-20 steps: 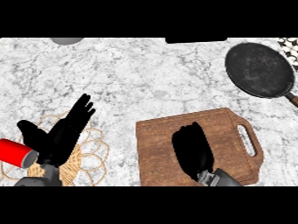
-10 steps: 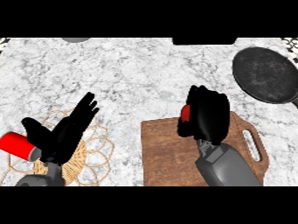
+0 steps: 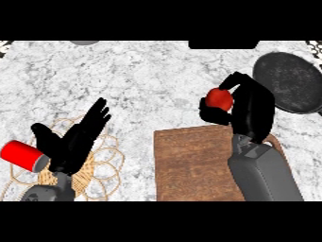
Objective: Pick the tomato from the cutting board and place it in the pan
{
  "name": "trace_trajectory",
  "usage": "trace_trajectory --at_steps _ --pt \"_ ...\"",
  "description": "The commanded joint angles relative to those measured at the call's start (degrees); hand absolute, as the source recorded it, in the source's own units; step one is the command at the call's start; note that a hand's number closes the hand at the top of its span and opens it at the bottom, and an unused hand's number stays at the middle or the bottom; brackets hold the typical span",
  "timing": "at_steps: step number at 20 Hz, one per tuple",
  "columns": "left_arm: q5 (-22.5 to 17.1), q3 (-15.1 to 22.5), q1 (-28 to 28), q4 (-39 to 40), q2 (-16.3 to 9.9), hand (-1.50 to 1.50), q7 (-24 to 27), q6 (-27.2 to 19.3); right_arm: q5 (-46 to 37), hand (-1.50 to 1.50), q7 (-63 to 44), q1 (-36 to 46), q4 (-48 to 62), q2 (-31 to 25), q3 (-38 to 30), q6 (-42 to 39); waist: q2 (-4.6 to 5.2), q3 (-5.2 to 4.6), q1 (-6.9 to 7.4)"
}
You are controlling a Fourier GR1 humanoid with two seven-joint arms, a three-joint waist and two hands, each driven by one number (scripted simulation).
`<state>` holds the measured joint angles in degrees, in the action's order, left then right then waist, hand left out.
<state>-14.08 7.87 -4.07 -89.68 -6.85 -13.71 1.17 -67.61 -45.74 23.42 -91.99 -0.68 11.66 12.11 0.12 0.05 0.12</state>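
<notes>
The right hand [image 3: 250, 111] has its fingers curled round the red tomato [image 3: 219, 99], just past the cutting board [image 3: 191, 165]. The pan [image 3: 292, 82] sits beside it. The tomato looks round, smooth and probably soft, so cupping its sides is safest. The left hand [image 3: 76, 137] rests open.

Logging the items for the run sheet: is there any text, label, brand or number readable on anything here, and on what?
None. The red can shows no label, and the tomato in the right hand, the pan and the cutting board are unmarked.
</notes>
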Motion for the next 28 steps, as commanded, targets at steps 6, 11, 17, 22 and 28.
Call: trace_trajectory --at_steps 6,11,17,22,28 --pt "2.1 1.9 3.3 -1.8 1.8 0.00 1.3 -0.1 6.9 1.50 14.9 2.8 17.6 -8.2 -12.8 11.2 0.02 -0.02 0.48" --pt "-0.8 -2.0 1.8 -2.4 -1.4 0.00 -1.1 2.5 7.2 1.50 19.7 9.6 31.6 -12.5 -18.4 16.7 0.11 -0.01 0.83" --pt "0.2 -1.1 -0.1 -0.4 0.2 0.00 -0.6 2.0 9.3 1.50 28.6 14.3 47.6 -17.6 -25.5 31.5 0.57 0.05 1.39" --pt "1.7 1.4 -0.3 -2.3 2.0 0.00 -2.7 0.4 15.7 1.50 37.4 19.2 59.8 -21.0 -31.4 38.9 0.81 0.15 2.18" --pt "1.6 0.8 -1.5 -0.3 1.2 0.00 0.0 2.9 22.4 1.50 48.6 21.2 67.9 -26.8 -36.9 38.8 1.55 0.31 3.50"
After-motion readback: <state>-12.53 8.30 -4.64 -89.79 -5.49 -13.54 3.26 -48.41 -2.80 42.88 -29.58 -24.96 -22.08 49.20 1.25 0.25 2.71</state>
